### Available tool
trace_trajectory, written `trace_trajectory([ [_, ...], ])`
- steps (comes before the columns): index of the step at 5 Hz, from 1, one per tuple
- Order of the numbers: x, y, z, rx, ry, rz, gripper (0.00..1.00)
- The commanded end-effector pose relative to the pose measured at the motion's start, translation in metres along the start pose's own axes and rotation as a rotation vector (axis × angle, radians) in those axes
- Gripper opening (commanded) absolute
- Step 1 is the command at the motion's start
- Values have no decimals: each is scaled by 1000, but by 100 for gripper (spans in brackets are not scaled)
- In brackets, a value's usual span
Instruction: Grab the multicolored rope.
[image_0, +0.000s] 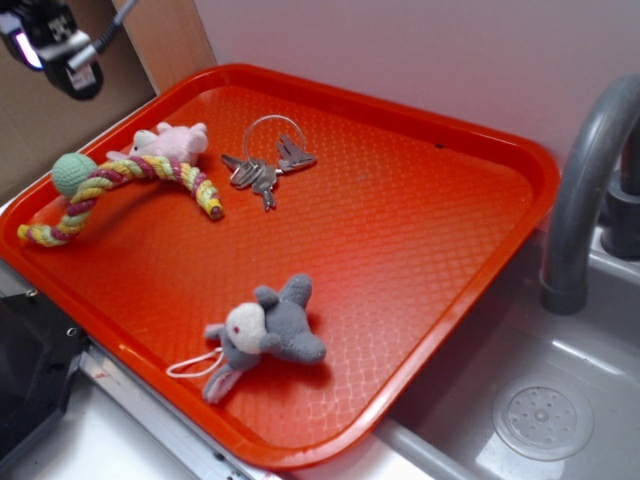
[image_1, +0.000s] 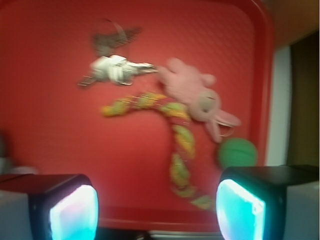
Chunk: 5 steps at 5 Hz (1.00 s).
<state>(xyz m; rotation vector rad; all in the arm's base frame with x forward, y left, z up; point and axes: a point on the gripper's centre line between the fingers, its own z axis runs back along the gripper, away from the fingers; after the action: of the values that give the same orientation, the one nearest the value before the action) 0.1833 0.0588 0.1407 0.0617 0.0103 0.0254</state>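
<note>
The multicolored rope (image_0: 120, 185) lies curved on the left part of the orange tray (image_0: 400, 210), with a separate teal ball (image_0: 73, 172) at the tray's left rim. In the wrist view the rope (image_1: 177, 142) runs down the middle right, the ball (image_1: 237, 153) beside it. My gripper (image_0: 55, 40) hangs high above the tray's left corner, well clear of the rope. In the wrist view my gripper (image_1: 157, 212) is open, with nothing between the glowing pads (image_1: 72, 212).
A pink plush animal (image_0: 168, 141) touches the rope's far side. A bunch of keys (image_0: 265, 165) lies beside it. A grey plush animal (image_0: 265, 330) lies near the tray's front. A grey faucet (image_0: 585, 190) and sink (image_0: 545, 415) stand to the right.
</note>
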Motion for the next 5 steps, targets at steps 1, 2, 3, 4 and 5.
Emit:
trace_trajectory([
  [1,8,8,-23,113,3,3,100],
  [2,9,14,-44,156,48,6,100],
  [3,9,21,-60,176,83,4,100],
  [4,9,27,-78,222,113,-16,100],
  [5,12,35,-95,261,142,-32,100],
])
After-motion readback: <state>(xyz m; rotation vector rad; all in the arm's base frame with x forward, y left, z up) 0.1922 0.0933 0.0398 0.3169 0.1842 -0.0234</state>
